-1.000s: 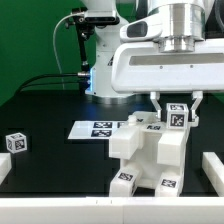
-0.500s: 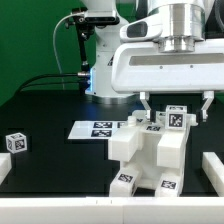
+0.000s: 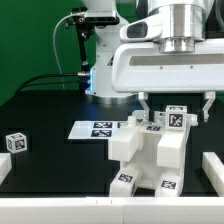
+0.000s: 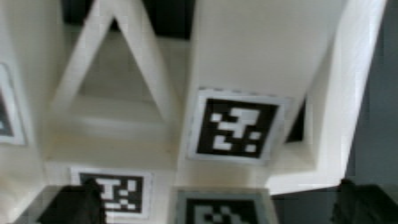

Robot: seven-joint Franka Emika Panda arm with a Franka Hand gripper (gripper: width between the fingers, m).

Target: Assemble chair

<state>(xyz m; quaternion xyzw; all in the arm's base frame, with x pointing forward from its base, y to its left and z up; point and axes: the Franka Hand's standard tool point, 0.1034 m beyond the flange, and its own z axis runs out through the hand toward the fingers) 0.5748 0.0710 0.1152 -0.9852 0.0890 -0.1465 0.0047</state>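
Open gripper (image 3: 174, 108) over the half-built chair (image 3: 148, 152).

Exterior view: the fingers stand wide apart on either side of the chair's top tagged block and grip nothing. The chair stands on the black table (image 3: 50, 105), just beside the marker board (image 3: 92, 128). A loose cube (image 3: 14, 142) lies well apart at the exterior view's left. Wrist view: white chair panels and tags fill the picture close up.
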